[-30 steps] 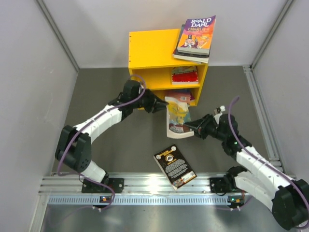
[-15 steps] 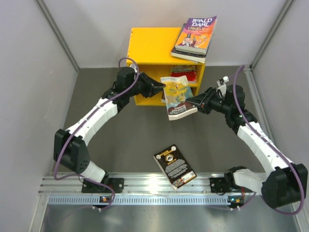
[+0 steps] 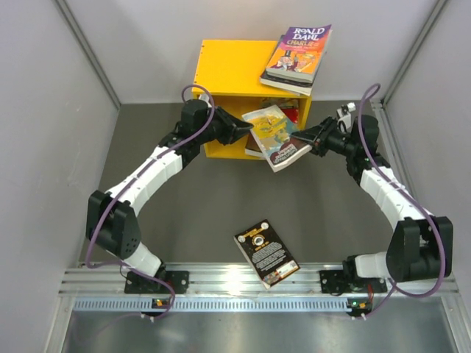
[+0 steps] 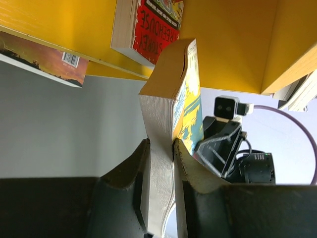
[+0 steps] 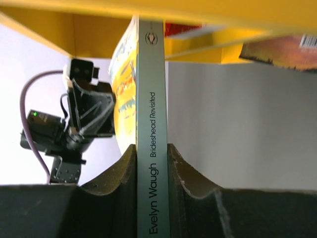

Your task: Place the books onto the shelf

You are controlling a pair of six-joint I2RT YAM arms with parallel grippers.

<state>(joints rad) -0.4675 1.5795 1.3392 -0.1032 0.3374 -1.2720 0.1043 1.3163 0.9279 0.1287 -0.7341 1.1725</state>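
A yellow-covered paperback (image 3: 274, 137) hangs in the air in front of the yellow shelf (image 3: 228, 70), held from both sides. My left gripper (image 3: 250, 130) is shut on its page edge (image 4: 159, 121), seen up close in the left wrist view (image 4: 161, 148). My right gripper (image 3: 298, 140) is shut on its pale blue spine (image 5: 151, 99), seen up close in the right wrist view (image 5: 151, 151). A red book (image 4: 156, 22) lies inside the shelf. A Roald Dahl book (image 3: 300, 50) tops a small stack on the shelf's roof. A black book (image 3: 266, 252) lies on the table.
Grey walls close in the dark table (image 3: 184, 206) on the left, back and right. A metal rail (image 3: 235, 283) with the arm bases runs along the near edge. Another book (image 5: 282, 49) juts out of the shelf's lower compartment.
Both arms have lifted the yellow paperback a little further up and back towards the shelf front, turning it. The black book has stayed put.
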